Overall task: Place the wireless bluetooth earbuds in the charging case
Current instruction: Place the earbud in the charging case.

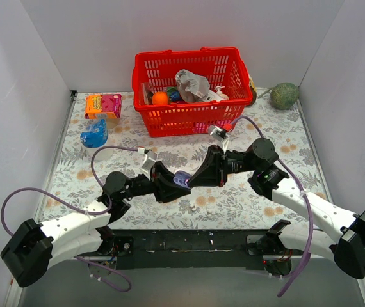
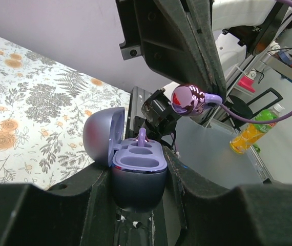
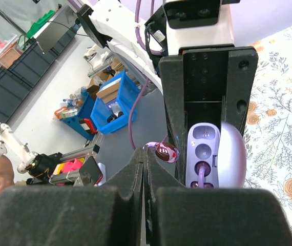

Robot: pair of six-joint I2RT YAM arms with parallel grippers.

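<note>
My left gripper (image 1: 171, 185) is shut on the open purple charging case (image 2: 138, 171), holding it above the table with the lid (image 2: 102, 134) swung back. One purple earbud (image 2: 142, 137) sits in a case slot, its stem sticking up. My right gripper (image 3: 145, 160) is shut on the stem of a second glossy purple earbud (image 3: 166, 151) and holds it just beside and above the case (image 3: 203, 151). That earbud also shows in the left wrist view (image 2: 189, 99), apart from the case. The pale whitish-grey piece is out of view.
A red basket (image 1: 170, 121) with several items stands at the back centre. An orange and pink box (image 1: 103, 105) and a blue object (image 1: 95, 134) lie at the back left. A green round object (image 1: 285, 96) lies at the back right.
</note>
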